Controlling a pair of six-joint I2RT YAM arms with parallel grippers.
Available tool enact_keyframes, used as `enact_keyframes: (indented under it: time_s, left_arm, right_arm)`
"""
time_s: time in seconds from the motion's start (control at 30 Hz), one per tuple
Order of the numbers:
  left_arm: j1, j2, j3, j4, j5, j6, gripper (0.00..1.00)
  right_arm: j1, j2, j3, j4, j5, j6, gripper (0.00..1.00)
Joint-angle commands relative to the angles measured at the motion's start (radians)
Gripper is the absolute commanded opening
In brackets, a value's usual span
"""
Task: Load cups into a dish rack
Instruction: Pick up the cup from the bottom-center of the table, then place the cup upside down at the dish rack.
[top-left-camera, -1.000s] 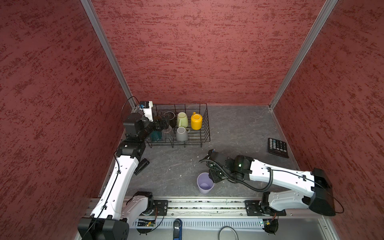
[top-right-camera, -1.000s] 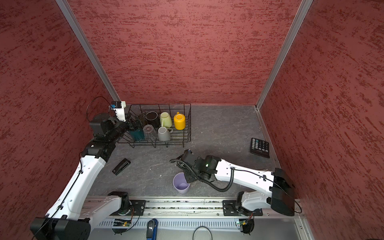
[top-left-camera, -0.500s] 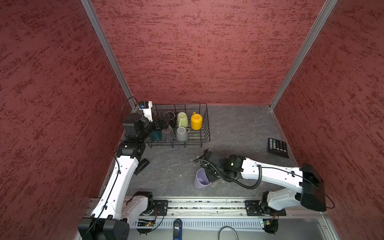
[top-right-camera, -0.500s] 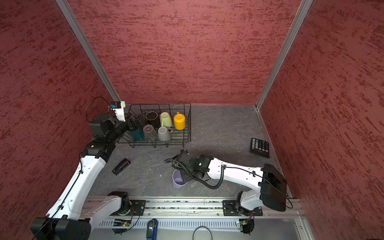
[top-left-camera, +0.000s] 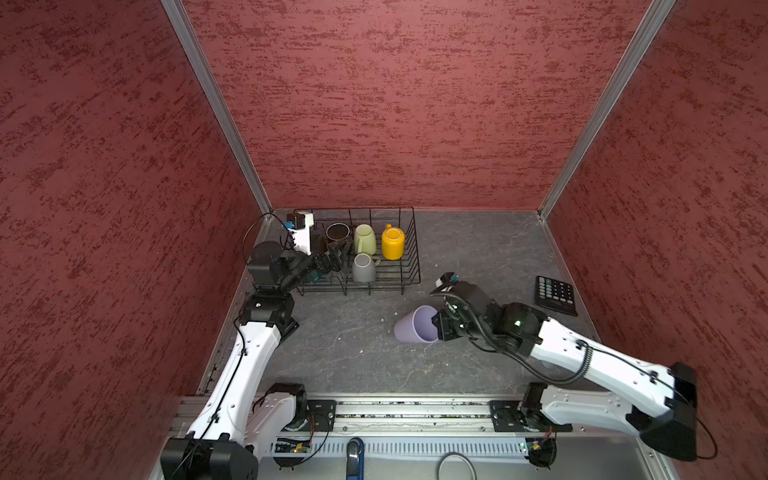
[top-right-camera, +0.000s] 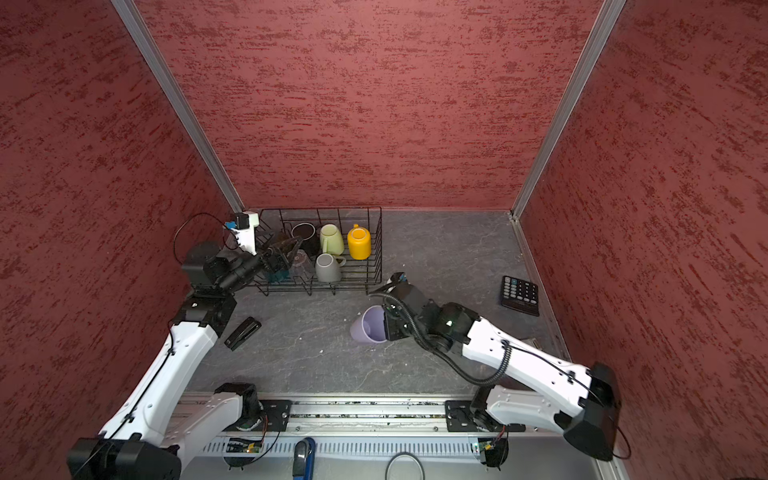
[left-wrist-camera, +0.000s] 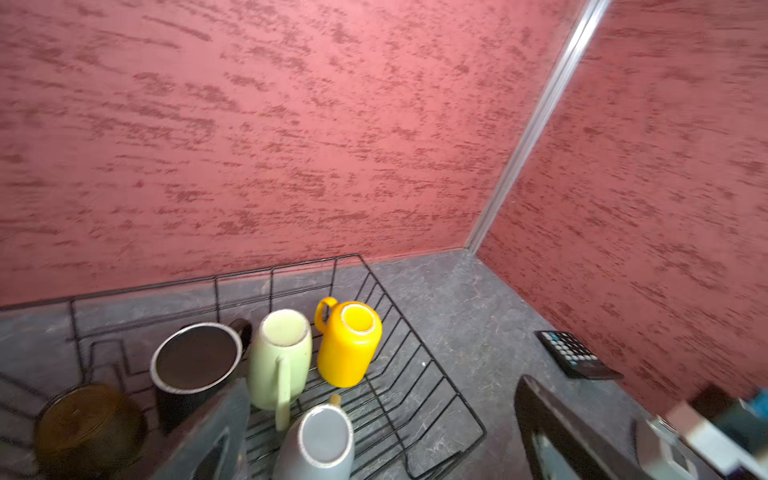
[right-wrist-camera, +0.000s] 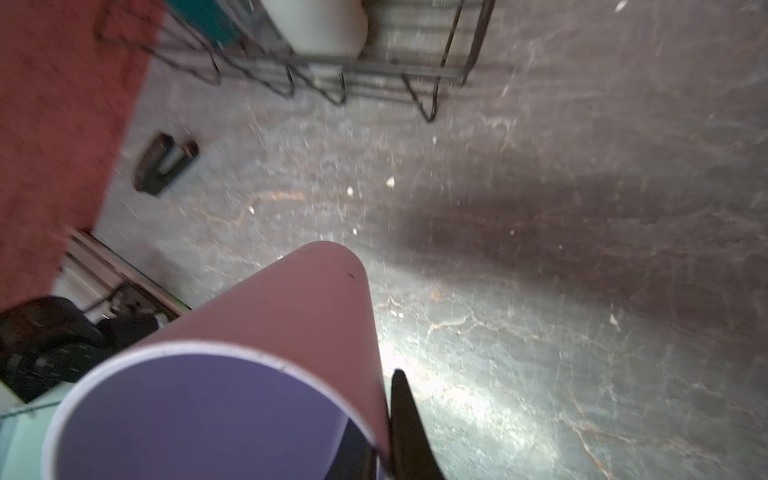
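Lilac tumbler (top-left-camera: 410, 331) smooth, tapered, tilted; dish rack (top-left-camera: 412, 254) black wire.

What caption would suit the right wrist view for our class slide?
Right gripper pinches the rim of the tilted lilac tumbler; the dish rack and stapler lie beyond.

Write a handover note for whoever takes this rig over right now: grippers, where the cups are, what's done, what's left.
The left gripper is open and empty, over the left end of the dish rack.
The right gripper is shut on the rim of the lilac tumbler, which is tilted in front of the rack, over the table.
In the rack: black mug, pale green mug, yellow mug, grey mug, teal mug, clear glass, amber tumbler.
Done: lilac tumbler picked up by its rim.
Left: carry the lilac tumbler into the rack and release it.
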Motion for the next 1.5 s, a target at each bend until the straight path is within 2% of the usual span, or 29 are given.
enact_keyframes:
  time_s: [0.0,0.17,0.23,0.33,0.43,0.57,0.8,1.0,1.47]
  left_arm:
    - [-0.028,-0.016,-0.029,0.175,0.241,0.037,1.0]
    - [-0.154,-0.008,-0.038,0.135,0.44,0.157,1.0]
    - [-0.197,0.003,-0.035,0.129,0.515,0.164,1.0]
    - [-0.259,0.026,-0.046,0.157,0.536,0.159,1.0]
    - [-0.288,0.062,-0.057,0.211,0.539,0.135,1.0]
    - [-0.291,0.093,-0.066,0.306,0.549,0.088,1.0]
    - [-0.292,0.107,-0.083,0.359,0.528,0.061,1.0]
    - [-0.293,0.117,-0.085,0.439,0.534,0.024,1.0]
    - [-0.328,0.16,-0.044,0.473,0.6,-0.015,1.0]
  right_arm:
    - [-0.113,-0.099,-0.037,0.145,-0.087,0.011,0.0]
    - [-0.297,-0.165,-0.086,0.387,-0.276,0.031,0.0]
    - [-0.37,-0.158,-0.112,0.514,-0.375,0.067,0.0]
    - [-0.453,-0.13,-0.155,0.726,-0.525,0.144,0.0]
    - [-0.488,-0.089,-0.164,0.863,-0.638,0.187,0.0]
    - [-0.494,-0.063,-0.158,0.924,-0.717,0.195,0.0]
    - [-0.495,-0.085,-0.202,1.031,-0.784,0.222,0.0]
    - [-0.487,-0.077,-0.203,1.047,-0.847,0.225,0.0]
    - [-0.396,0.006,-0.191,1.119,-0.866,0.231,0.0]
